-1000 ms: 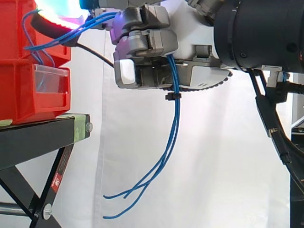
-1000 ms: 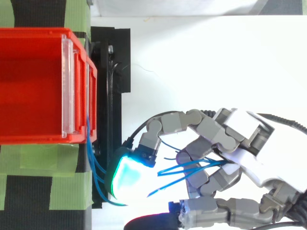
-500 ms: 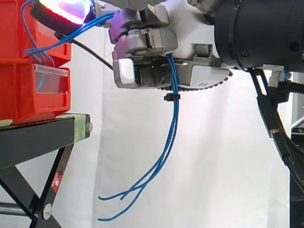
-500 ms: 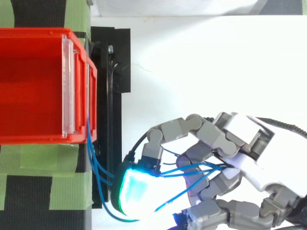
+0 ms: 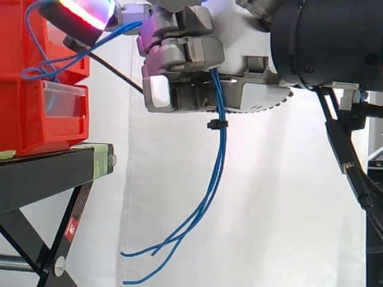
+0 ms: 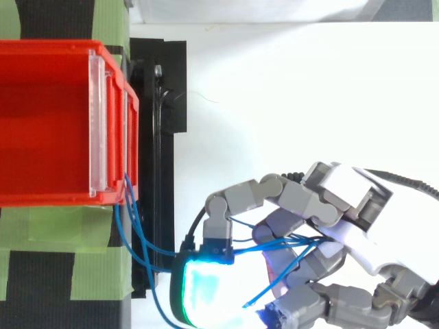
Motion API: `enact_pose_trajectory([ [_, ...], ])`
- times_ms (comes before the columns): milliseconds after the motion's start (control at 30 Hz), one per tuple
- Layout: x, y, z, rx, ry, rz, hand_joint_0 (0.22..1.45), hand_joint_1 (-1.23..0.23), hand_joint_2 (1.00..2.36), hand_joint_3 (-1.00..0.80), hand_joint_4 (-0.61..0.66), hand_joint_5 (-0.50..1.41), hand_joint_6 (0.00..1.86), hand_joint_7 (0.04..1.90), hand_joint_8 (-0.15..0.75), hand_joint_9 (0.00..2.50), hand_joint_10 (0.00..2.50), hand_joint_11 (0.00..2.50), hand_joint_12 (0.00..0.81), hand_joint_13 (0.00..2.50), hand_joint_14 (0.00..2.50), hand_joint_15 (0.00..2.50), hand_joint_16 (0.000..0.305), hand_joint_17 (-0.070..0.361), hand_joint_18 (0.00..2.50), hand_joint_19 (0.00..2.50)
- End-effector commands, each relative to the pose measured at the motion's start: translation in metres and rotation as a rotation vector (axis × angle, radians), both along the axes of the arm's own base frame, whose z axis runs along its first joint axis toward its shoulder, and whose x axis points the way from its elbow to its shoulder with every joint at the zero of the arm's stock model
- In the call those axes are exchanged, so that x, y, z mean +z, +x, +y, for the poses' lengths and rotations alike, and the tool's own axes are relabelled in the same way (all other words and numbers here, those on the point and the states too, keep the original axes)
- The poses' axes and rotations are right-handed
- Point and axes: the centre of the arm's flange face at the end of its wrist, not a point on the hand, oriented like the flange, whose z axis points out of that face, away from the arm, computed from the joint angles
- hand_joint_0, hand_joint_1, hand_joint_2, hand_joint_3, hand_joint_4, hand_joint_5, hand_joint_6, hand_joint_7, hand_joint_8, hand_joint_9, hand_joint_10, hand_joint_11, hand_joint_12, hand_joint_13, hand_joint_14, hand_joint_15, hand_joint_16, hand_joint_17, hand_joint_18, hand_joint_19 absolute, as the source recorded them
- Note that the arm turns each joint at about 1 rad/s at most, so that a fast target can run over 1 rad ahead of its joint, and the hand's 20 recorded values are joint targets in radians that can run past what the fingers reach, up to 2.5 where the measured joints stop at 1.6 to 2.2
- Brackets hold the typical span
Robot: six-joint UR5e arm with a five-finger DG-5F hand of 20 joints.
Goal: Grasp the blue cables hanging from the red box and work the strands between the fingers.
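Thin blue cables point(image 5: 218, 161) run from the red box point(image 5: 42, 113) across to my hand point(image 5: 179, 66), pass through its curled fingers and hang down below it, bound by a small black tie. Their loose ends curl near the bottom of the side view. From above, the blue cables point(image 6: 134, 236) leave the red box point(image 6: 48, 123) at its front corner and reach my hand point(image 6: 322, 212), whose fingers close around the strands. One fingertip point(image 6: 206, 291) glows cyan-green beside the stand.
The red boxes are stacked on a black stand point(image 5: 54, 170) with green tape point(image 6: 55, 274) on its top. A white curtain hangs behind. The arm's dark body point(image 5: 329, 42) comes in from the right.
My hand has stayed in nearly the same place. The strands between box and hand have shifted, and the hanging ends have swung slightly left.
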Motion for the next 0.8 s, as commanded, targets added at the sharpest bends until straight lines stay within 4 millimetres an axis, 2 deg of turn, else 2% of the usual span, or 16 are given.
enact_pose_trajectory([
  [0,-0.0001,-0.0001,0.0,0.0,-0.001,0.001,0.74,-0.54,1.0,-1.0,0.21,0.53,0.65,1.33,0.369,1.56,2.5,2.5,0.537,1.76,2.5,1.57,0.198,0.149,2.04,0.79],
  [133,-0.0021,-0.0019,-0.0011,-0.006,-0.031,0.035,0.68,-0.58,1.0,-1.0,0.25,0.4,0.53,1.28,0.369,1.56,2.5,2.5,0.537,1.76,2.5,1.57,0.198,0.149,2.04,0.79],
  [167,-0.0026,-0.0021,-0.0023,-0.009,-0.042,0.045,0.67,-0.58,1.0,-1.0,0.27,0.38,0.44,1.29,0.369,1.56,2.5,2.5,0.537,1.76,2.5,1.57,0.198,0.149,2.04,0.79],
  [267,-0.0033,-0.0028,-0.0026,-0.017,-0.087,0.079,0.66,-0.59,1.0,-1.0,0.28,0.39,0.33,1.31,0.369,1.56,2.5,2.5,0.537,1.76,2.5,1.57,0.198,0.149,2.04,0.79],
  [767,-0.0038,-0.0023,-0.0099,-0.052,-0.194,0.152,0.68,-0.61,1.0,-1.0,0.27,0.38,0.29,1.33,0.369,1.56,2.5,2.5,0.537,1.76,2.5,1.57,0.198,0.149,2.04,0.79],
])
